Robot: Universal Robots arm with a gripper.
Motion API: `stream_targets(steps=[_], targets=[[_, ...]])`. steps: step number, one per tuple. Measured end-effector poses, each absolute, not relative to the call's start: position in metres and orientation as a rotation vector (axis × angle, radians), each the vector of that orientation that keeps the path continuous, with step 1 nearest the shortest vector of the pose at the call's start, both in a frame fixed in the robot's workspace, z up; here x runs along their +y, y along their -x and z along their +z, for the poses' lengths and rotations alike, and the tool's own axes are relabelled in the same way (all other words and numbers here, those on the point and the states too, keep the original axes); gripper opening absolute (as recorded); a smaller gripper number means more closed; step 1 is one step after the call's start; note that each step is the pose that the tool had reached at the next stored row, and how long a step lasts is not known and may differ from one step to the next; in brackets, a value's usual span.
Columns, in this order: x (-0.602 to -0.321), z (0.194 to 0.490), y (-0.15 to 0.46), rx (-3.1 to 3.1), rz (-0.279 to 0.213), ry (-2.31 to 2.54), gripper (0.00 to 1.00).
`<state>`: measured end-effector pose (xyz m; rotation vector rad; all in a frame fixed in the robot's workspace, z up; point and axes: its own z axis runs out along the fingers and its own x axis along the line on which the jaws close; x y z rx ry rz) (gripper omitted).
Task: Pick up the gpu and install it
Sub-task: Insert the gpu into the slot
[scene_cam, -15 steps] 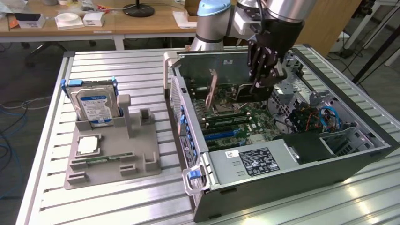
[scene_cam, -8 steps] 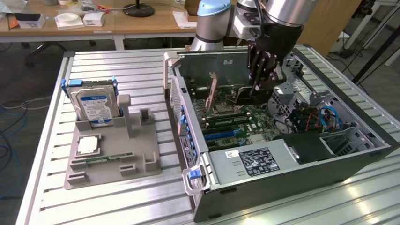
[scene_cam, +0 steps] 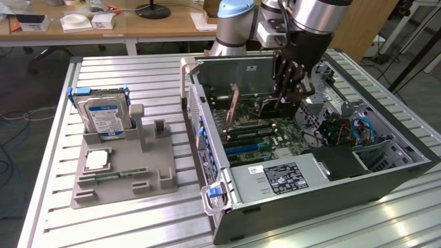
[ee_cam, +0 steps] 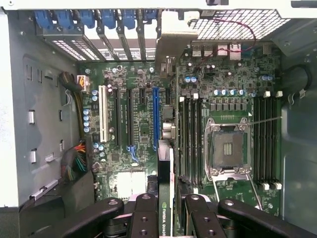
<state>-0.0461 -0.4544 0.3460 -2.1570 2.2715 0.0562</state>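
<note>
Wrist view: you are looking into the open computer case (ee_cam: 29, 99), and your gripper (ee_cam: 171, 214) is clenched on the gpu (ee_cam: 164, 198), 1 black finger (ee_cam: 143, 218) on each side. The card faces you edge-on, a very slim dark strip with a green board edge. It stands over the motherboard (ee_cam: 143, 124), lined up between the long blue slot (ee_cam: 155, 119) and the memory slots (ee_cam: 190, 139). You cannot tell whether it touches the board. White letters on its edge read "NVIDIA", then a word starting "QUA".

In the exterior view, the gripper (scene_cam: 288, 95) reaches down into the case, which lies open on a table (scene_cam: 62, 206) of ribbed aluminium slats. The power supply (scene_cam: 282, 178) carries a black label, its print too small to read. On the exterior view's left, a grey holder (scene_cam: 124, 175) props a silver hard drive (scene_cam: 103, 116) with a blue label. Behind it stand wooden desks (scene_cam: 165, 26), and cables (scene_cam: 14, 119) trail on the floor.
</note>
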Motion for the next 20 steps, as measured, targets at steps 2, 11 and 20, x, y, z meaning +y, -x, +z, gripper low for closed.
stream_targets(steps=[2, 11, 20], targets=[[-0.455, 0.345, 0.046, 2.271, 0.056, 2.157, 0.26], [-0.456, 0.336, 0.048, 2.272, 0.056, 2.157, 0.26], [-0.456, 0.326, 0.055, 2.271, 0.056, 2.157, 0.26]])
